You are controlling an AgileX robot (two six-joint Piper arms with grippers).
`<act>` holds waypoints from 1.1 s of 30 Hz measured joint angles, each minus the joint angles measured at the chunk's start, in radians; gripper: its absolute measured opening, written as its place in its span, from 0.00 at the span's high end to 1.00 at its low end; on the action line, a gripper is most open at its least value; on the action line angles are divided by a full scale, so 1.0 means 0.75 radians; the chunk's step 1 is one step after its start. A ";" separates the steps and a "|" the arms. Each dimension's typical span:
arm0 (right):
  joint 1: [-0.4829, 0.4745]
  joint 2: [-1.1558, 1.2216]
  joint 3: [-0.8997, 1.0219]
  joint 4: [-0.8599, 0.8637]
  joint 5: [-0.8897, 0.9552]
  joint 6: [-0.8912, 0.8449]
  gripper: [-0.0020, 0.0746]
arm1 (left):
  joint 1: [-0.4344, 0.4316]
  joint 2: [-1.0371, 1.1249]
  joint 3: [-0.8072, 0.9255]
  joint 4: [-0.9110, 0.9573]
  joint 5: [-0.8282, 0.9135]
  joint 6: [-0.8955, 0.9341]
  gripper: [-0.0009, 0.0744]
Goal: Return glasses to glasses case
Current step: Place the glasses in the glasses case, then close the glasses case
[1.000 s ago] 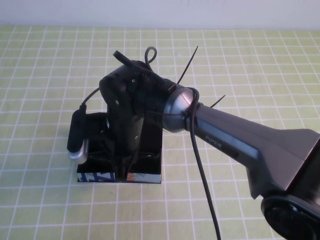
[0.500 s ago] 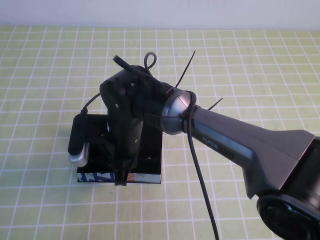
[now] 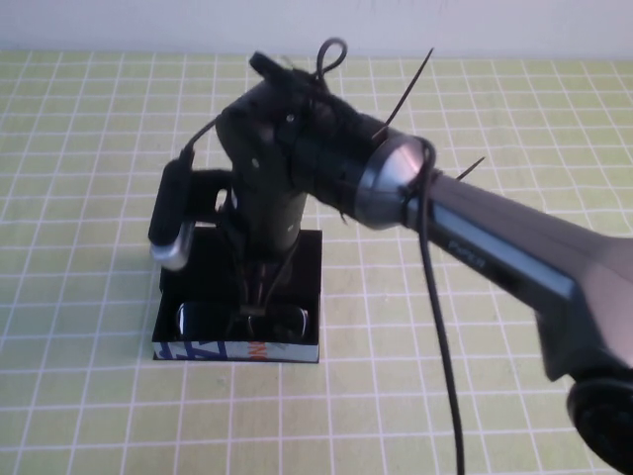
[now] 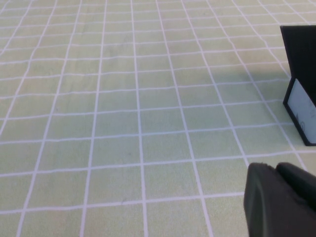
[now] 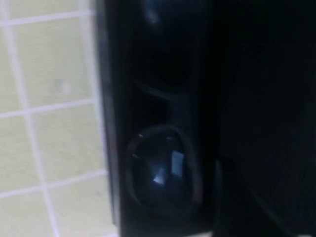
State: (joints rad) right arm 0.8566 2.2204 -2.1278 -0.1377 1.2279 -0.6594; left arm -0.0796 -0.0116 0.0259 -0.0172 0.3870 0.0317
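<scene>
While glasses point(image 3: 242, 322) lie in the glasses case point(image 3: 297, 348), right gripper point(image 3: 259, 287) hangs above, grip unclear.

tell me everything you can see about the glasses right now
The glasses are a black, thick-framed plastic pair with dark, glossy lenses. They lie flat inside the open glasses case, along its front wall, lenses side by side. The right tool hangs just above their bridge; whether it touches them is unclear. The left tool is off to the side, over the table.
</scene>
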 joint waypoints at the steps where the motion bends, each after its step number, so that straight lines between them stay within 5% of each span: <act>1: -0.002 -0.020 0.000 -0.027 0.003 0.036 0.66 | 0.000 0.000 0.000 0.000 0.000 0.000 0.99; 11: -0.063 -0.171 0.000 -0.036 0.014 0.121 0.97 | 0.000 0.000 0.000 0.001 0.000 0.000 0.99; 27: -0.437 -0.189 0.000 0.567 0.022 0.157 0.99 | 0.000 0.000 0.000 0.023 -0.091 -0.002 0.99; 33: -0.486 -0.189 0.000 0.634 0.022 0.254 0.99 | 0.000 0.000 0.000 -0.106 -0.331 -0.307 0.99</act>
State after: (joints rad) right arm 0.4920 2.0788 -2.1278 0.3380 1.2441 -0.4689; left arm -0.0796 -0.0116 0.0259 -0.0965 0.1383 -0.1987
